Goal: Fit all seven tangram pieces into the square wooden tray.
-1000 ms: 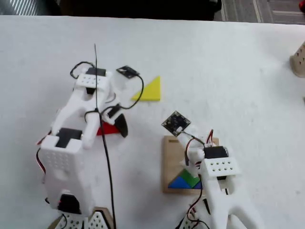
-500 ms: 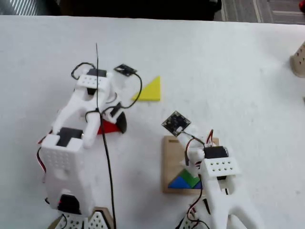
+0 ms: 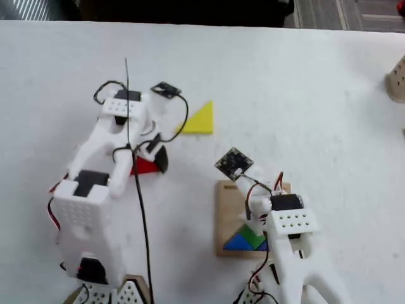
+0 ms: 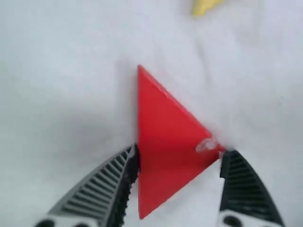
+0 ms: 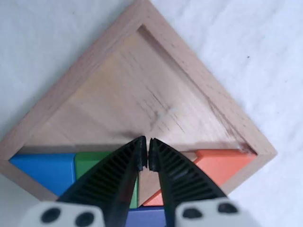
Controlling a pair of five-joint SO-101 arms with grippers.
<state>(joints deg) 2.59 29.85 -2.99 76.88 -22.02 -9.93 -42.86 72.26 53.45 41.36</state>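
From the high view, the red triangle is seen under the left gripper, with the yellow triangle lying beyond. In the left wrist view, the red triangle is pinched between wide-set fingers. In the right wrist view, the right gripper is closed on nothing above the tray, with bare wood ahead.

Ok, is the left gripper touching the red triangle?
Touching. The left wrist view shows the left gripper straddling the red triangle, one finger flush against its straight edge and the other at its corner, no gap visible.
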